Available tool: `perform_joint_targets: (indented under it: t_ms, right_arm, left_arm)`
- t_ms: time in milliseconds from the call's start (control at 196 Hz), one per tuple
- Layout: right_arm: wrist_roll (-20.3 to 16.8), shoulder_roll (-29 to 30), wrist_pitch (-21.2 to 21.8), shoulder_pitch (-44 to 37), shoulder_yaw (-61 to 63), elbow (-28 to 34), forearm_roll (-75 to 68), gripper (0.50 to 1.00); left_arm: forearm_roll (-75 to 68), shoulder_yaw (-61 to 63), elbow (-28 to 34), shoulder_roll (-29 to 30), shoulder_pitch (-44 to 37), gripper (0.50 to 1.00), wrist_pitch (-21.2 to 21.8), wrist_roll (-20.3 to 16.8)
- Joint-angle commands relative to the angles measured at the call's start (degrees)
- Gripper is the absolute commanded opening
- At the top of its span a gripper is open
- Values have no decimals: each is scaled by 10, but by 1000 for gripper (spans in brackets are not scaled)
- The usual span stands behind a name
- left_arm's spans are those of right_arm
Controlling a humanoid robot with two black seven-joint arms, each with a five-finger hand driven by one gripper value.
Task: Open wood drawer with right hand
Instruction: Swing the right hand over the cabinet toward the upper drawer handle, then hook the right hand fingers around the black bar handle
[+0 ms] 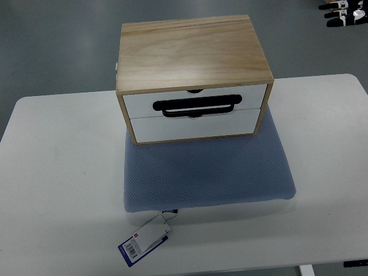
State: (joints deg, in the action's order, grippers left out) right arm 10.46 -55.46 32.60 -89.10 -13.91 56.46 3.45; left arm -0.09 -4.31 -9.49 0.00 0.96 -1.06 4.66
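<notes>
Wood made up the shell of the box (192,54), which was seen standing on a blue pad (207,172) near the far side of a white table (57,172). Two white drawer fronts were set into it, one above the other, both shut flush with the frame. A black handle (196,106) was fixed across the upper drawer (195,99) — a long bar with rounded ends, standing a little proud of the front. Only a small notch could be made out at the top edge of the lower drawer (192,127).

The right hand (344,14) was visible only as dark fingers at the upper right corner, well apart from the box and holding nothing; whether they were spread or curled could not be told. The left hand was not in view.

The box was judged light and rigid, so it might be dragged forward on the soft pad rather than the drawer sliding out. The handle was judged the best hold — fingers hooked behind the bar near its middle, so that the pull stayed straight and the drawer did not bind. A tag (142,241) lay at the pad's near edge, clear of the work.
</notes>
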Motion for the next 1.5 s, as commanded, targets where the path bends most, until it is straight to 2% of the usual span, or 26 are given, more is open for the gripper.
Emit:
perform_joint_targets:
  t_ms: [0,224,229,270,382,388,428,479,484,576,729,801,1101,1418,1494]
  right_arm:
    - [-1,6,1,-54,-45,34,14,932]
    - [-18,41,0,-119,-82,79,56,932]
    - [-27,60,-1,-135,-95,82,57,930]
    - [-33,74,-1,-150,-110,86,57,930]
    - [-33,92,-4,-178,-139,90,57,930]
    - [-33,111,-3,-205,-166,92,57,930]
    - [-33,125,-3,-225,-184,98,57,930]
    - [-33,125,-3,-225,-184,98,57,930]
    - [-33,135,-3,-245,-205,107,57,930]
    - [-33,156,-4,-280,-230,139,57,930]
    - [-33,172,-4,-306,-248,169,57,930]
    - [-37,207,-5,-333,-275,191,56,926]
    - [-42,298,-24,-365,-327,197,52,917]
    - [-52,345,-32,-365,-336,197,52,915]
    - [-63,360,-48,-363,-336,197,41,913]
  left_arm:
    - [0,0,0,0,0,1000,0,0]
    - [0,0,0,0,0,1000,0,0]
    - [0,0,0,0,0,1000,0,0]
    - [0,0,0,0,0,1000,0,0]
    - [0,0,0,0,0,1000,0,0]
    - [0,0,0,0,0,1000,0,0]
    - [0,0,0,0,0,1000,0,0]
    - [0,0,0,0,0,1000,0,0]
    - [0,0,0,0,0,1000,0,0]
    - [0,0,0,0,0,1000,0,0]
    - [0,0,0,0,0,1000,0,0]
    - [0,0,0,0,0,1000,0,0]
    - [0,0,0,0,0,1000,0,0]
    - [0,0,0,0,0,1000,0,0]
    - [0,0,0,0,0,1000,0,0]
